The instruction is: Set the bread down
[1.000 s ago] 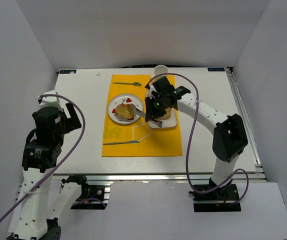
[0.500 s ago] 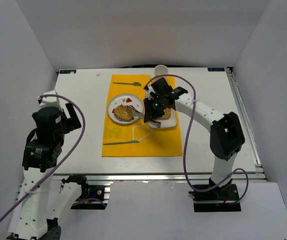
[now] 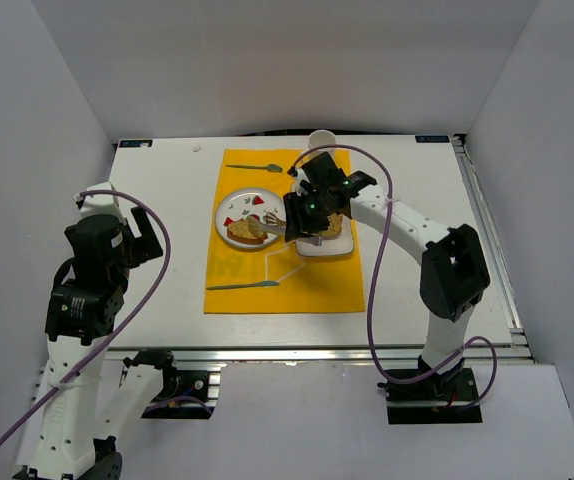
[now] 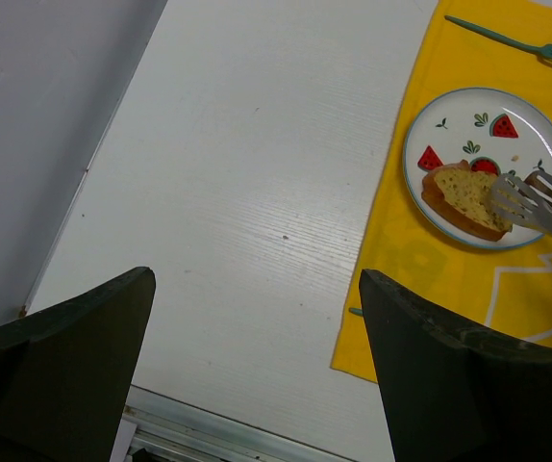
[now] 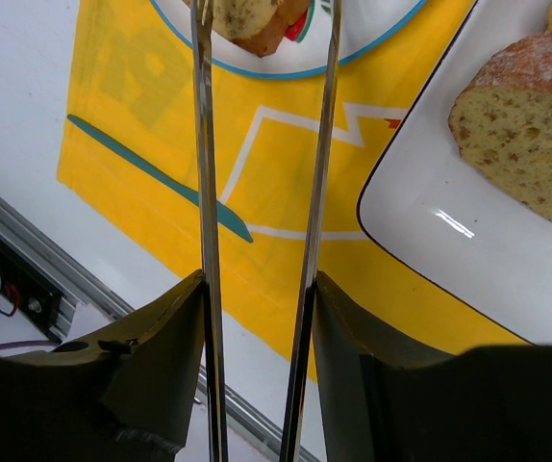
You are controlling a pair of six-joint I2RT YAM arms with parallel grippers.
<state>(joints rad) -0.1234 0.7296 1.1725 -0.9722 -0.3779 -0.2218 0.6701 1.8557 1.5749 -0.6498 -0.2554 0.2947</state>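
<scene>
One slice of bread (image 3: 247, 229) lies on the round watermelon-print plate (image 3: 235, 207); it also shows in the left wrist view (image 4: 461, 195) and at the top of the right wrist view (image 5: 252, 19). My right gripper (image 3: 305, 216) (image 5: 257, 289) is opening around metal tongs (image 5: 202, 144). The tong tips (image 4: 531, 200) reach the slice's right end, one arm on each side; I cannot tell if they pinch it. More bread (image 5: 526, 135) lies in the white rectangular tray (image 5: 449, 241). My left gripper (image 4: 257, 289) is open and empty, over bare table at the left.
A yellow placemat (image 3: 307, 285) holds the plate and the tray (image 3: 322, 250). A teal fork (image 3: 255, 166) lies behind the plate and a teal knife (image 3: 242, 285) in front. A white cup (image 3: 321, 141) stands at the mat's far edge.
My right gripper has shifted slightly left and back, bringing the tong tips further onto the plate by the slice. The left arm has not moved.
</scene>
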